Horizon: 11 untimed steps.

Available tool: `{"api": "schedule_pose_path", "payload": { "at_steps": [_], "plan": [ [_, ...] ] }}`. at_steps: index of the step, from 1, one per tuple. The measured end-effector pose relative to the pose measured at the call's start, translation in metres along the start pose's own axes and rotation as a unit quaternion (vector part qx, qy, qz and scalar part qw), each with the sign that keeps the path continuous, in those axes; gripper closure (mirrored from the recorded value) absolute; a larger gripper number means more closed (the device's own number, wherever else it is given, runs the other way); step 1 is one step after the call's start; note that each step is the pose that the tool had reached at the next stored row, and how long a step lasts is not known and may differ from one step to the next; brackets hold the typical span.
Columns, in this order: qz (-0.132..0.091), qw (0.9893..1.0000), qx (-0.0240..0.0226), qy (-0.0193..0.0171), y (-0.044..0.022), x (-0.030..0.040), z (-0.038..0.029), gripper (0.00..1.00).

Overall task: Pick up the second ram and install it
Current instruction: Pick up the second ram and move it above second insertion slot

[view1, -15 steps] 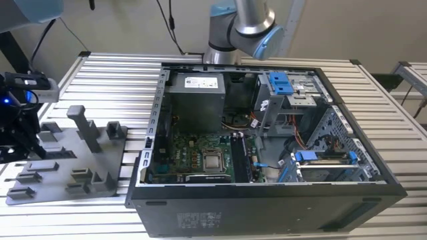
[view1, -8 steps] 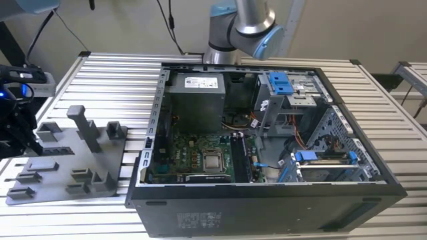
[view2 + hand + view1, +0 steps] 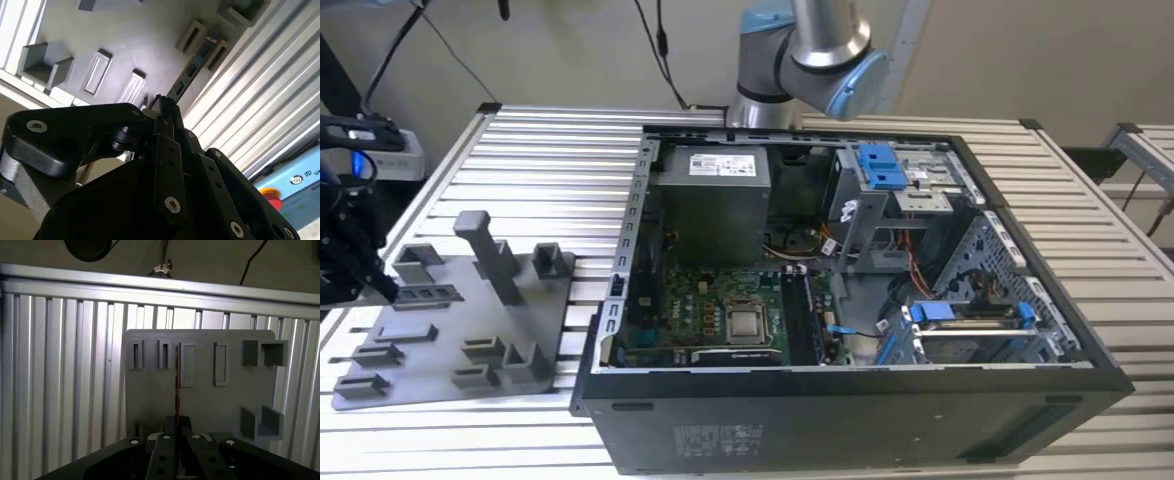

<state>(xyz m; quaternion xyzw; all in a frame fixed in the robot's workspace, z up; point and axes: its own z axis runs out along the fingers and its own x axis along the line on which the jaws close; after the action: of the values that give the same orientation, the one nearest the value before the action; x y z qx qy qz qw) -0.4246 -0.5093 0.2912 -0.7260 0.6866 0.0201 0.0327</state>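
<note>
I have the gripper [image 3: 177, 435] over the grey tray [image 3: 440, 350], which sits toward the edge of the slatted surface [image 3: 520, 150] on the exterior view's left, well apart from the open computer case [image 3: 854, 410] in the middle of the surface. The jaws are pinching the second ram [image 3: 192, 67] by its flat faces at one end. In the first wrist view I see the stick [image 3: 176, 380] edge-on, a thin line running straight out from between the jaws across the tray. In the second wrist view its far end lies between two small raised holders [image 3: 192, 35] on the tray. I cannot tell whether it is seated there or already clear of them.

I judge the step in hand to be the pick-up. To do it well I want the grip square on both faces, not on a corner, and the stick kept in line with its holders so it does not bind or twist. I would draw it out slowly along its own plane and check that the tray does not lift with it. A skewed hold here would carry over to the motherboard [image 3: 700, 310], so I would correct any tilt now.
</note>
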Motion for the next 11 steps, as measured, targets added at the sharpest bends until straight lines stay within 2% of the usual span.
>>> {"api": "schedule_pose_path", "payload": {
  "at_steps": [11],
  "plan": [
    [0.0, 1.0, 0.0001, -0.0006, -0.0002, -0.0008, -0.0107, 0.86]
  ]
}}
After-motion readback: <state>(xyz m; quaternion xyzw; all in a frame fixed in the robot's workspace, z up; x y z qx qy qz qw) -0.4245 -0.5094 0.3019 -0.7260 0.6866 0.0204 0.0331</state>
